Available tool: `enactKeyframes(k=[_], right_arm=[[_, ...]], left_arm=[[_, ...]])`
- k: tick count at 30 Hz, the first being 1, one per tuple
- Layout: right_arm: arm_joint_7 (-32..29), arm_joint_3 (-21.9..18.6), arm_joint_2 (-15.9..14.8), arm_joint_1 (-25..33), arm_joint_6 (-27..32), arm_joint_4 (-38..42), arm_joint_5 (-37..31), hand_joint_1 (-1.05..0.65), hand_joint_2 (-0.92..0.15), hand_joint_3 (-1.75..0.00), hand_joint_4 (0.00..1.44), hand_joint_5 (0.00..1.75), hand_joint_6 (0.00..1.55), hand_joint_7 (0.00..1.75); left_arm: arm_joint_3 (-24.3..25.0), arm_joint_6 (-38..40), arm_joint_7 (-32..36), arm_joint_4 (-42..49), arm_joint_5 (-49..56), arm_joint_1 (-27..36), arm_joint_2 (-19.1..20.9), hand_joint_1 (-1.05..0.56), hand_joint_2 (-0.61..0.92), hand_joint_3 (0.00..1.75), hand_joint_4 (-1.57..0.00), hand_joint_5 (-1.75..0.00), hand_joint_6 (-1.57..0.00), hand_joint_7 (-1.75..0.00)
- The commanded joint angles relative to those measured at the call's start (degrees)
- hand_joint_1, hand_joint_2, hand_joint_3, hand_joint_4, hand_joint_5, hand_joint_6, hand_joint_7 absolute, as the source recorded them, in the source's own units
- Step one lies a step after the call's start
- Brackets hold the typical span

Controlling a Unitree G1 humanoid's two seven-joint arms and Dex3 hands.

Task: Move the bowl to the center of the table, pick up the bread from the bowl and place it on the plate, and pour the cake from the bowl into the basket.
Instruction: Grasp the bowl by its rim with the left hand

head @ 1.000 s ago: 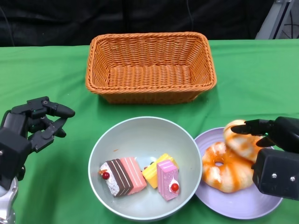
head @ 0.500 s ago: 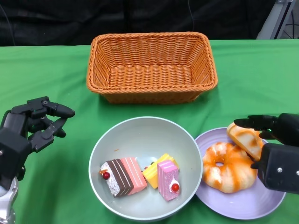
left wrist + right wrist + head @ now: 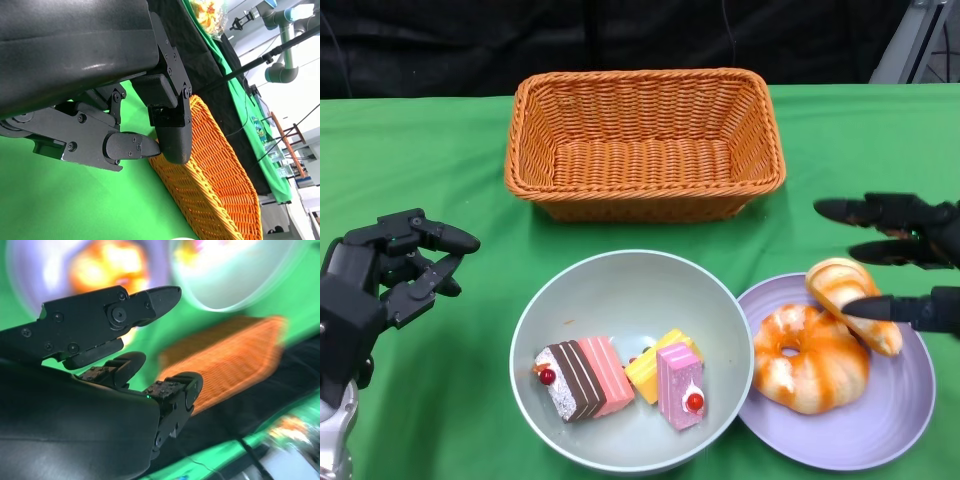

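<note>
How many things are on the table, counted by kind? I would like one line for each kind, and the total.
Basket: 1
Bowl: 1
Plate: 1
Bread pieces: 2, a ring-shaped one and a longer one, both on the plate
Cake pieces: 4, brown, pink, yellow, purple-pink, all in the bowl
Total: 9

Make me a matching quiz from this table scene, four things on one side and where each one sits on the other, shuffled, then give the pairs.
Things:
1. cake pieces
2. bread
3. basket
4. left hand

Places:
A. on the purple plate
B. over the green cloth, left of the bowl, holding nothing
C. inside the bowl
D. at the back of the table, nothing in it

Pairs: 1-C, 2-A, 3-D, 4-B
</note>
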Motion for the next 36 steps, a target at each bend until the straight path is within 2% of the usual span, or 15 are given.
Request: enactKeyframes(k=[1, 4, 5, 6, 8, 9, 11, 12, 13, 14, 16, 20, 25, 29, 36], right_arm=[[-1.02, -3.23, 4.31, 0.73, -7.99, 3.38, 8.57, -0.28, -0.92, -0.03, 0.76, 0.09, 0.55, 0.07], [-1.07, -4.09, 7.79, 0.60, -16.36, 8.84, 14.09, -0.18, -0.92, -0.08, 0.85, 0.14, 0.66, 0.12], [-1.06, -4.17, 8.72, 0.48, -18.75, 10.44, 15.49, -0.12, -0.91, -0.15, 0.88, 0.25, 0.73, 0.18], [-1.66, -4.21, 10.26, 0.41, -20.98, 12.20, 16.76, -0.10, -0.88, -0.22, 0.82, 0.42, 0.74, 0.22], [-3.54, -4.12, 12.39, 0.54, -23.40, 14.21, 17.67, -0.06, -0.70, -0.63, 0.71, 0.86, 0.78, 0.41], [-4.65, -4.09, 13.34, 0.65, -24.30, 14.92, 17.75, -0.04, -0.60, -0.90, 0.70, 1.07, 0.77, 0.63], [-6.64, -4.29, 15.13, 0.78, -25.22, 16.08, 18.54, 0.01, -0.57, -1.06, 0.71, 1.27, 0.74, 0.93], [-7.80, -4.63, 16.04, 0.68, -25.04, 16.78, 19.21, 0.02, -0.58, -1.08, 0.71, 1.31, 0.73, 1.00], [-8.74, -4.85, 16.71, 0.63, -24.63, 17.18, 19.89, 0.04, -0.62, -1.10, 0.72, 1.46, 0.72, 1.16], [-9.44, -5.20, 17.15, 0.55, -23.47, 17.51, 21.02, 0.05, -0.64, -1.10, 0.71, 1.51, 0.71, 1.21], [-10.42, -5.67, 17.58, 0.43, -21.39, 17.79, 22.94, 0.04, -0.74, -1.02, 0.67, 1.68, 0.64, 1.38], [-11.64, -6.48, 17.39, -0.08, -18.90, 18.37, 25.15, -0.01, -0.79, -0.94, 0.64, 1.74, 0.55, 1.47], [-13.57, -7.50, 17.28, -0.91, -16.54, 18.98, 26.49, -0.04, -0.79, -0.88, 0.65, 1.75, 0.55, 1.50], [-14.31, -7.88, 17.36, -1.31, -16.18, 19.92, 26.65, -0.05, -0.80, -0.85, 0.65, 1.75, 0.55, 1.49], [-16.07, -8.55, 17.61, -1.45, -13.31, 19.03, 28.62, -0.06, -0.82, -0.80, 0.63, 1.75, 0.53, 1.48]], left_arm=[[0.27, -0.75, -0.01, 0.09, -0.10, -0.49, 1.41, -0.17, 0.92, 0.30, -0.83, -1.31, -0.94, -0.71], [0.07, -1.58, 0.66, 0.04, 0.50, -0.37, 1.64, -0.16, 0.92, 0.30, -0.83, -1.31, -0.95, -0.71], [0.01, -1.83, 0.85, 0.04, 0.70, -0.33, 1.75, -0.16, 0.92, 0.29, -0.84, -1.31, -0.95, -0.71], [-0.10, -2.43, 0.55, 0.02, 0.79, -0.25, 1.93, -0.16, 0.92, 0.29, -0.84, -1.30, -0.95, -0.71], [-0.41, -3.72, -0.29, 0.09, 0.97, -0.15, 2.36, -0.15, 0.92, 0.29, -0.84, -1.25, -0.95, -0.68], [-0.61, -4.38, -0.67, 0.12, 1.14, -0.10, 2.60, -0.17, 0.92, 0.25, -0.86, -1.07, -0.96, -0.57], [-0.99, -5.51, -1.64, -0.24, 1.06, 0.11, 2.94, -0.20, 0.92, 0.17, -0.89, -0.83, -1.00, -0.36], [-1.34, -6.12, -2.67, -0.79, 0.95, 0.34, 3.26, -0.21, 0.92, 0.14, -0.89, -0.76, -1.01, -0.29], [-1.61, -6.67, -3.78, -1.25, 0.75, 0.54, 3.56, -0.29, 0.92, 0.09, -0.88, -0.54, -0.97, -0.15], [-2.08, -7.15, -6.23, -2.20, 0.18, 0.87, 4.15, -0.32, 0.92, 0.08, -0.88, -0.47, -0.96, -0.11], [-2.79, -7.96, -11.14, -4.11, -1.24, 1.48, 5.18, -0.50, 0.92, 0.12, -0.77, -0.21, -0.79, -0.02], [-4.46, -9.82, -20.61, -8.23, -3.68, 2.58, 7.65, -0.70, 0.92, 0.19, -0.56, -0.02, -0.56, 0.00], [-6.89, -16.12, -28.62, -14.75, -5.53, 4.77, 10.70, -0.77, 0.92, 0.21, -0.55, -0.01, -0.52, 0.00], [-9.07, -23.86, -31.04, -16.89, -4.98, 5.36, 13.06, -0.75, 0.92, 0.20, -0.58, -0.02, -0.54, -0.01], [-9.91, -42.48, -28.98, -10.11, 1.50, 2.51, 15.25, -0.75, 0.92, 0.26, -0.66, -0.04, -0.62, -0.03]])
